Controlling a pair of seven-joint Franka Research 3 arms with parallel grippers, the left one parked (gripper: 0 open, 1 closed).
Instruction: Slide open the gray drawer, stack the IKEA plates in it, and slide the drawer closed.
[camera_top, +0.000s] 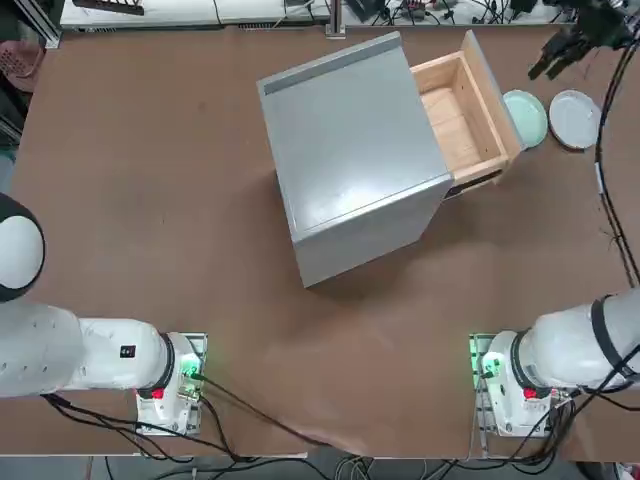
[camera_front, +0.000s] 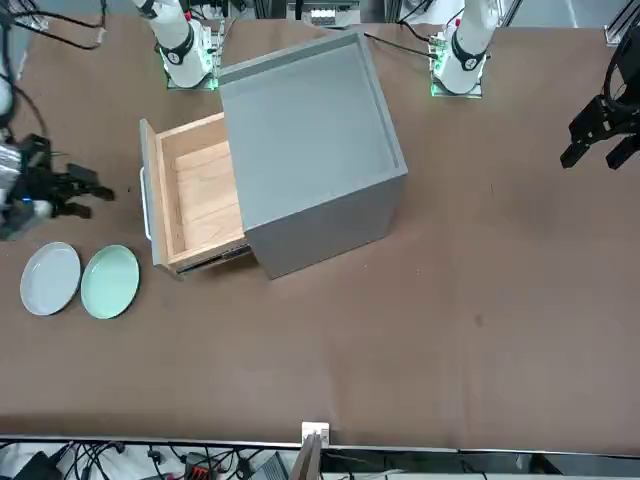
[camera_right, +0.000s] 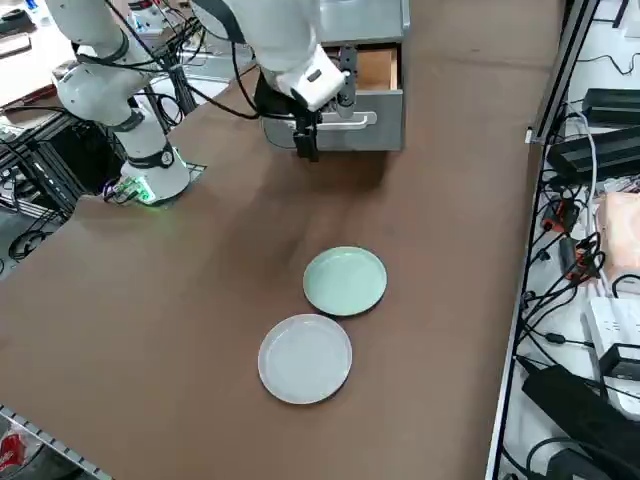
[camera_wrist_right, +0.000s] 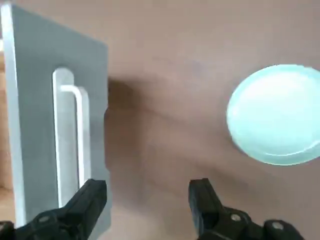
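The gray drawer (camera_top: 462, 118) stands pulled out of the gray cabinet (camera_top: 350, 155), its light wood tray (camera_front: 200, 195) bare inside. Its gray front panel with a metal handle (camera_wrist_right: 67, 130) shows in the wrist view. Two IKEA plates lie side by side on the table just past the drawer front: a mint green plate (camera_top: 526, 117) (camera_right: 345, 280) (camera_wrist_right: 277, 115) and a white plate (camera_top: 574, 119) (camera_right: 305, 357). My right gripper (camera_top: 548, 62) (camera_front: 85, 190) (camera_right: 305, 138) (camera_wrist_right: 147, 200) hovers open and holds nothing, above the table between the drawer front and the plates.
The brown table (camera_top: 150, 200) spreads wide to the left of the cabinet. Cables and power bricks (camera_right: 600, 150) lie beyond the table's far edge. The right arm's base (camera_top: 510, 380) sits at the near edge.
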